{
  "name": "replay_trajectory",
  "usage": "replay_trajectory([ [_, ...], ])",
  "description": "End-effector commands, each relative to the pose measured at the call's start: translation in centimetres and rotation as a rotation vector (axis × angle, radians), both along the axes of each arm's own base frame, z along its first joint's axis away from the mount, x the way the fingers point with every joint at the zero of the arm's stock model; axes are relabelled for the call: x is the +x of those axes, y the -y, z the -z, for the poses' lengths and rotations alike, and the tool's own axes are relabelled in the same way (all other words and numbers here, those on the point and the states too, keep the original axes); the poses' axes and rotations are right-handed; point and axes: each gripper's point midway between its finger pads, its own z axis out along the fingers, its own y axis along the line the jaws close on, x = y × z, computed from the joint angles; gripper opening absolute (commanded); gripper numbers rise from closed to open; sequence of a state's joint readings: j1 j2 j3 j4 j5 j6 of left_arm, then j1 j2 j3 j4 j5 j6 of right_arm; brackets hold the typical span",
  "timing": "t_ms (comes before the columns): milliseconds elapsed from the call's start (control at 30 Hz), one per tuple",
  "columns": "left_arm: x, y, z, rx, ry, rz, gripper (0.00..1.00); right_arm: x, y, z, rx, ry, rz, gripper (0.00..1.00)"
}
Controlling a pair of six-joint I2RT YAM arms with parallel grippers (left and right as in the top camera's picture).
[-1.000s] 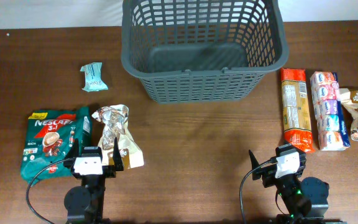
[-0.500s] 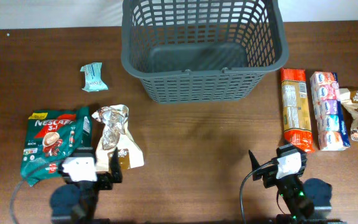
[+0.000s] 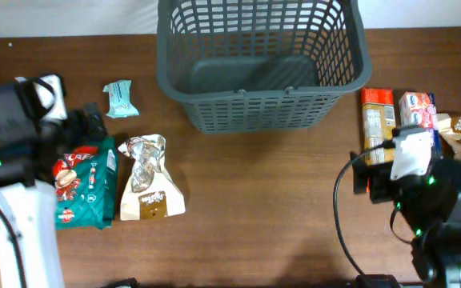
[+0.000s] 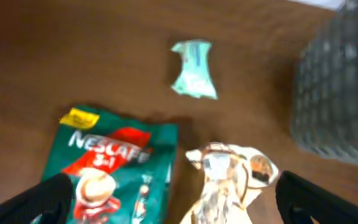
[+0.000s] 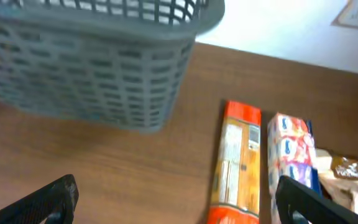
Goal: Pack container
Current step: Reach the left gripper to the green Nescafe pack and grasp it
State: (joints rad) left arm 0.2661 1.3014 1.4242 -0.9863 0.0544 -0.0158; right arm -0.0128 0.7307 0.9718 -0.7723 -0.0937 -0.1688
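Overhead, the dark grey container (image 3: 262, 120) stands at the far middle of the brown surface (image 3: 246, 216), its slotted front wall facing the arms. The left gripper (image 4: 176, 202) hangs with jaws spread wide above a green Nescafé pack (image 4: 114, 168) and a crinkled gold pouch (image 4: 229, 180); a small teal packet (image 4: 194, 68) lies beyond them. The right gripper (image 5: 176, 202), jaws likewise spread wide, hovers before the container's right corner, where an orange pack (image 5: 236, 165), a red-and-blue pack (image 5: 289, 155) and a brown pouch (image 5: 350, 177) lie side by side.
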Motion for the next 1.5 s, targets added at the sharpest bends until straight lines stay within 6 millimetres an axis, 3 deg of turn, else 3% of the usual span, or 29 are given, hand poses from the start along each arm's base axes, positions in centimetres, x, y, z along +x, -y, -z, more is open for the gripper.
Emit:
replay_trajectory([
  [0, 0.8, -1.4, -0.9, -0.046, -0.012, -0.009, 0.99, 0.5, -1.2, -0.5, 0.095, -0.027, -0.020, 0.99],
  [167, -0.4, -2.8, 1.1, -0.011, -0.121, -0.069, 0.99, 1.3, -1.0, 1.2, 0.094, -0.099, -0.005, 0.99],
  [300, -1.7, -2.6, 4.8, -0.022, -0.305, -0.027, 0.99, 2.0, 0.7, 2.3, 0.082, -0.135, 0.106, 0.99],
  [367, -4.6, -2.3, 8.4, -0.077, -0.535, -0.059, 0.99, 3.0, 2.2, 2.5, 0.034, -0.130, 0.177, 0.99],
  [433, -6.0, -3.0, 10.0, -0.064, -0.657, -0.119, 0.99, 3.7, 2.2, 2.5, 0.034, -0.123, 0.179, 0.99],
  [633, -5.2, -4.4, 15.0, -0.026, -0.788, -0.178, 1.00, 4.4, 2.2, 3.2, 0.052, -0.145, 0.190, 0.99],
  [733, -5.0, -3.8, 16.9, 0.086, -0.821, -0.178, 1.00, 4.4, 2.2, 3.2, 0.052, -0.144, 0.190, 0.99],
  [867, -4.3, -2.0, 18.3, 0.185, -0.820, -0.118, 1.00, 4.4, 2.2, 3.2, 0.052, -0.144, 0.190, 0.99],
  [967, -4.4, -1.8, 19.5, 0.274, -0.817, -0.106, 1.00, 4.4, 2.2, 3.2, 0.052, -0.144, 0.190, 0.99],
  [1467, -5.4, -3.5, 22.4, 0.328, -0.804, -0.213, 1.00, 4.5, 2.2, 3.0, 0.052, -0.135, 0.190, 0.99],
])
